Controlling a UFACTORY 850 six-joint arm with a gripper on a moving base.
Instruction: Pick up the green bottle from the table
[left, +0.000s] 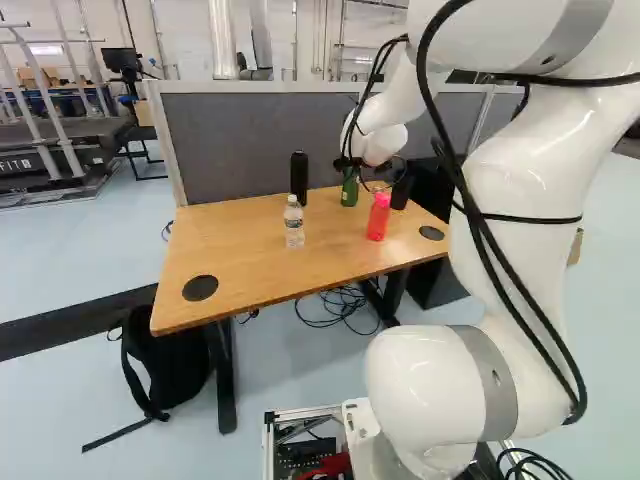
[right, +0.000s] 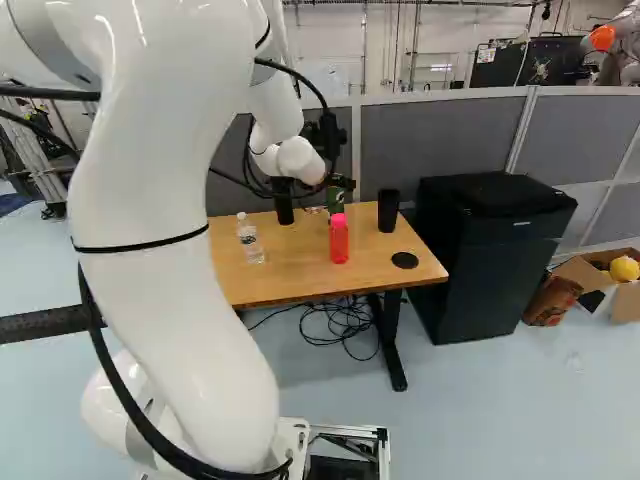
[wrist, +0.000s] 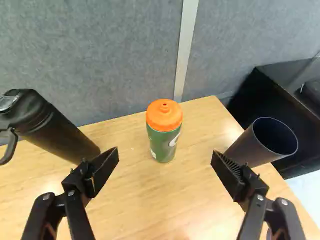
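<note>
The gripper (right: 340, 183) is by the green bottle (right: 336, 201) over the far part of the table (right: 290, 270). In the left base view the bottle (left: 349, 190) shows just below the wrist. Seen from the wrist, the gripper (wrist: 165, 154) stands wide open with nothing gripped. The green bottle (wrist: 164, 145), upright with an orange cap, is ahead of the gap between the two fingers, apart from both.
A black bottle (wrist: 60, 132) stands beyond one finger, a black cup (wrist: 247, 147) beyond the other. A pink-red bottle (left: 379, 217) and a clear bottle (left: 294, 222) stand nearer the base. Behind the table rises a grey partition (left: 240, 140); a black cabinet (right: 490, 260) stands beside it.
</note>
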